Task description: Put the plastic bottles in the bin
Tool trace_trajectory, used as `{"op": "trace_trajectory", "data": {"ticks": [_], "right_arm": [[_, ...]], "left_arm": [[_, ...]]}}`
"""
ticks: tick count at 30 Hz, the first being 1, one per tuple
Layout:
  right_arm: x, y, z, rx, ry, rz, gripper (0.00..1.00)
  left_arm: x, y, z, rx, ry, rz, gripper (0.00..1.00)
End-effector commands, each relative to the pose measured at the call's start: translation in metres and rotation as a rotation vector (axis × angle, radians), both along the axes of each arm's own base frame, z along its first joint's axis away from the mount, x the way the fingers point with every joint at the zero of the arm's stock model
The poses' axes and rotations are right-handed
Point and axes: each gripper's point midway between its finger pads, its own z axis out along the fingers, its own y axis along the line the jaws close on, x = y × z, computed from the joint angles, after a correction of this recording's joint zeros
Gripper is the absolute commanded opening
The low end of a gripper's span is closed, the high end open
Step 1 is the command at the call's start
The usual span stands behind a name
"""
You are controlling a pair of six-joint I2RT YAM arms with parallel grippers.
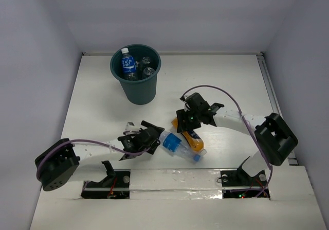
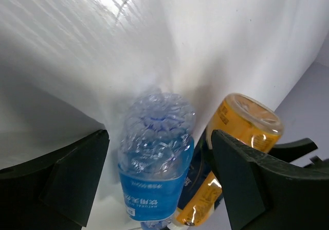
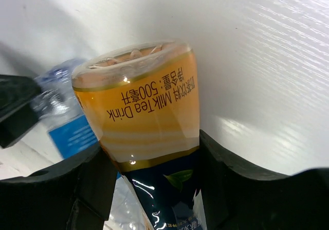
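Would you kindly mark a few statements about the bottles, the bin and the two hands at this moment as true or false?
1. The bin stands upright and already holds bottles. True.
2. The orange bottle lies in the bin. False: it lies on the table, between the fingers of the right hand, which press its sides.
3. The left hand is open around the blue-labelled bottle on the table. True: gaps show on both sides.
4. That blue-labelled bottle stands upright. False: it lies on its side, close beside the orange bottle.
5. Both hands hover above the bin. False: both are down at the two bottles, away from the bin.
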Motion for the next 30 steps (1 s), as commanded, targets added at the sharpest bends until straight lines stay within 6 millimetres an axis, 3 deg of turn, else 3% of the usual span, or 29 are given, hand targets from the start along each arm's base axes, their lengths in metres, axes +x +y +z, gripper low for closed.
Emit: {"op": "trace_trajectory", "data": {"ticks": [1, 4, 10, 15, 16, 17, 21, 24, 25, 27, 28, 30], "right_arm": [[0.018, 0.002, 0.031, 0.072, -0.100, -0.046, 0.54], [0.023, -0.001, 0.046, 0.083, -0.131, -0.057, 0.54], [0.028, -0.003, 0.057, 0.102, -0.140, -0.063, 0.54], [0.028, -0.007, 0.066, 0.121, -0.159, -0.076, 0.54], [0.027, -0.010, 0.073, 0.124, -0.177, -0.079, 0.54], [0.026, -0.010, 0.073, 0.120, -0.173, -0.079, 0.54], [0.030, -0.020, 0.099, 0.123, -0.234, -0.103, 0.54], [0.031, -0.031, 0.128, 0.134, -0.296, -0.125, 0.54], [0.029, -0.034, 0.143, 0.152, -0.325, -0.127, 0.54], [0.033, -0.047, 0.166, 0.155, -0.370, -0.160, 0.54], [0.031, -0.049, 0.177, 0.165, -0.392, -0.164, 0.54], [0.029, -0.063, 0.199, 0.172, -0.437, -0.185, 0.54]], "left_arm": [[0.008, 0.002, -0.005, 0.018, -0.002, 0.035, 0.80], [0.009, -0.006, -0.004, 0.012, -0.007, 0.001, 0.80], [0.010, -0.022, -0.010, 0.043, 0.014, -0.064, 0.78], [0.014, -0.031, -0.013, 0.091, 0.016, -0.100, 0.54], [0.014, -0.030, -0.011, 0.090, 0.012, -0.101, 0.39], [0.015, -0.029, -0.010, 0.094, 0.007, -0.096, 0.32], [0.025, -0.016, 0.009, 0.114, -0.050, -0.074, 0.20], [0.034, -0.006, 0.050, 0.161, -0.138, -0.092, 0.16], [0.040, -0.010, 0.074, 0.174, -0.188, -0.118, 0.16], [0.047, 0.000, 0.109, 0.204, -0.259, -0.109, 0.15], [0.056, -0.001, 0.141, 0.184, -0.313, -0.095, 0.15], [0.063, 0.008, 0.175, 0.223, -0.384, -0.104, 0.15]]}}
